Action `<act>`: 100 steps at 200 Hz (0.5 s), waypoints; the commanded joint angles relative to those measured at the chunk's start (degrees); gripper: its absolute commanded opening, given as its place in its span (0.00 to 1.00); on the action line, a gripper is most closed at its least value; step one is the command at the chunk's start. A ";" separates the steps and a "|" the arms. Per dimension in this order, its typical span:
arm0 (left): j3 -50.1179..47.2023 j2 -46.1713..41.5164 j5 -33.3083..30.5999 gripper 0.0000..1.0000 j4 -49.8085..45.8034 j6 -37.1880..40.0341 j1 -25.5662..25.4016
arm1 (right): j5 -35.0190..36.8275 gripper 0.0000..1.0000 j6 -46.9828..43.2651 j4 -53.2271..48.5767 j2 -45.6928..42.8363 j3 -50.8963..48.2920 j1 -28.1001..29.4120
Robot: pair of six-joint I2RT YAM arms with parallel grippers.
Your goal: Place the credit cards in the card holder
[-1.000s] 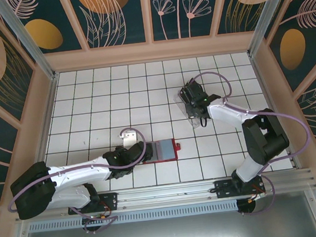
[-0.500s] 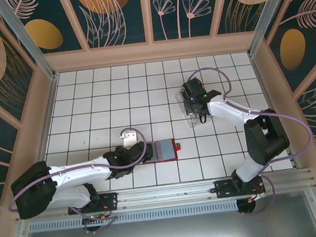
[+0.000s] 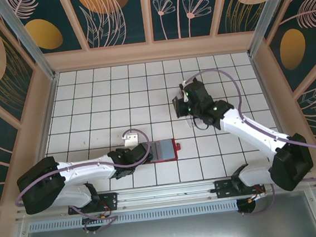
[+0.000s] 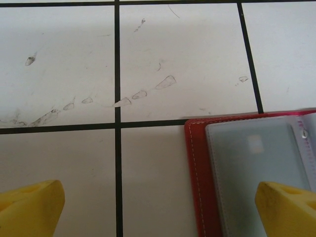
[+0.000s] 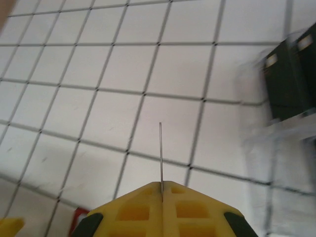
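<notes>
The right gripper (image 5: 162, 186) was clamped on one credit card (image 5: 160, 148), held edge-on above the table (image 3: 89, 97), just beside the clear tray (image 5: 276, 133) in which more cards (image 5: 289, 79) stood. The card holder (image 3: 164, 150) lay opened by the table's near edge, its long axis along that edge, nearward and leftward of the held card. The left gripper (image 4: 158, 210), far nearer, was spread wide astride the holder's left edge, holding nothing.

Red card holder (image 3: 164, 150) lies open; dark credit cards (image 5: 286, 79) stand well apart.
</notes>
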 commanded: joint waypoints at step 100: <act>-2.30 -3.96 -2.40 0.99 -1.81 -2.21 0.40 | 6.98 0.00 29.07 36.29 -1.30 -27.84 21.18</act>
